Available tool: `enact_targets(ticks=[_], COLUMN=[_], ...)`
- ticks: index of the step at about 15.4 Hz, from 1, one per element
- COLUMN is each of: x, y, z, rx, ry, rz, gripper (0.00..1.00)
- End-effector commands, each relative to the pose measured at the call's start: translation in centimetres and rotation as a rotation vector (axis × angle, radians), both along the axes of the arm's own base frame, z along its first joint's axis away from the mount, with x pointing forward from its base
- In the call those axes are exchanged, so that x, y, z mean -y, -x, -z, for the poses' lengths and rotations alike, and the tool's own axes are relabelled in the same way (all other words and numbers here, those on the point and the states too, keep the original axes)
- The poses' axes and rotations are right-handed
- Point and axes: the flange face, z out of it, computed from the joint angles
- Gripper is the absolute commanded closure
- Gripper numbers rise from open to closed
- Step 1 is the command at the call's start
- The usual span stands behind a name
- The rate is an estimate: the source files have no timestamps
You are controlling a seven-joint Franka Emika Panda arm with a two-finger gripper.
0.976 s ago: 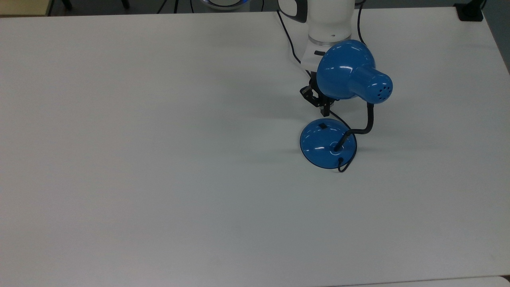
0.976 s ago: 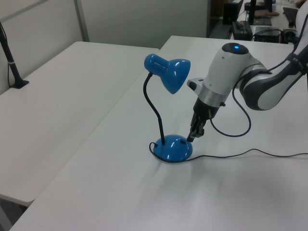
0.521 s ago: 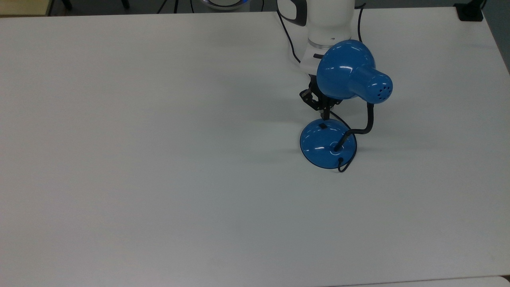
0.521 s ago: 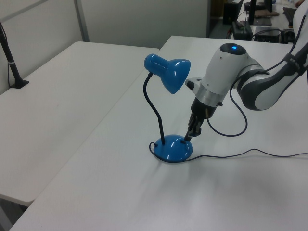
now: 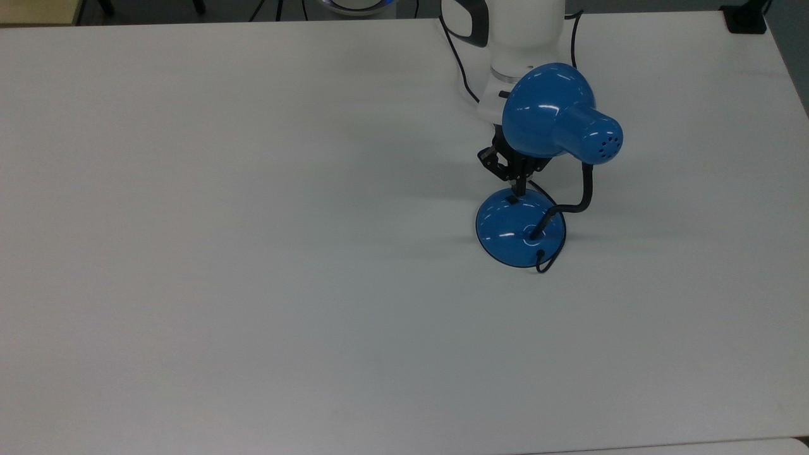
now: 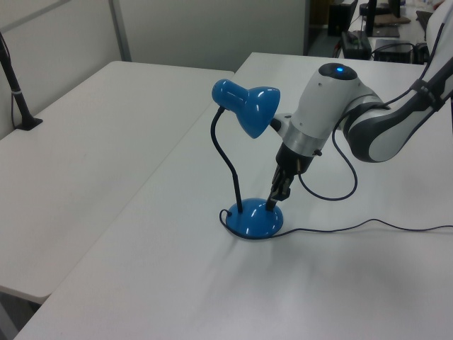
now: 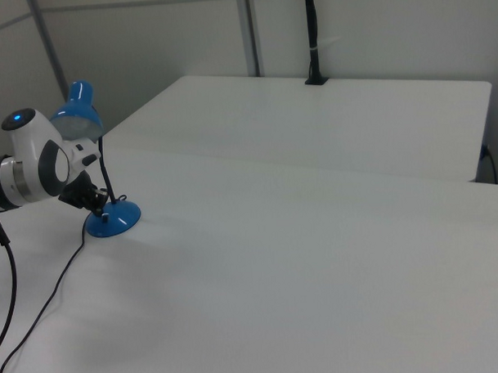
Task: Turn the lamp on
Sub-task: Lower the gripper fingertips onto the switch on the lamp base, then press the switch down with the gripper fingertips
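The lamp [image 5: 522, 229] stands on the desk [image 5: 253, 253], toward the top view's right and far side; in the left view it sits near the middle, in the right view at the left. Its base rests flat, the gooseneck [image 6: 225, 159] rises from it, and the shade [image 5: 548, 110] hangs over the gripper [image 5: 519, 187] in the top view.

Your fingers are closed together into one narrow tip, holding nothing. In the left view the tip points down at the base's right side, touching or just above the switch [image 5: 512, 199]; contact cannot be confirmed.

Handling judgement: the glossy domed base is probably slippery and fairly light, so a sideways push may slide the lamp. The gooseneck likely bends, and the shade is top-heavy. Do not grasp anything. Press straight down on the switch with the closed tip, keeping force vertical. Keep clear of the cord [image 6: 340, 228] trailing to the left view's right.
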Motion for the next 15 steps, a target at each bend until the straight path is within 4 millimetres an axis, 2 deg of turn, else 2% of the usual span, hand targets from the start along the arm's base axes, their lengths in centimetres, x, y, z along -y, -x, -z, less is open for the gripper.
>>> enact_targets(ticks=[1, 5, 15], x=[-0.2, -0.3, -0.4], y=[-0.7, -1.2, -1.2], z=[0.5, 0.4, 1.7], rx=[0.016, 0.019, 0.012], ry=[-0.008, -0.015, 0.003], rz=[0.013, 0.025, 0.028], gripper=[1.0, 1.0, 1.0])
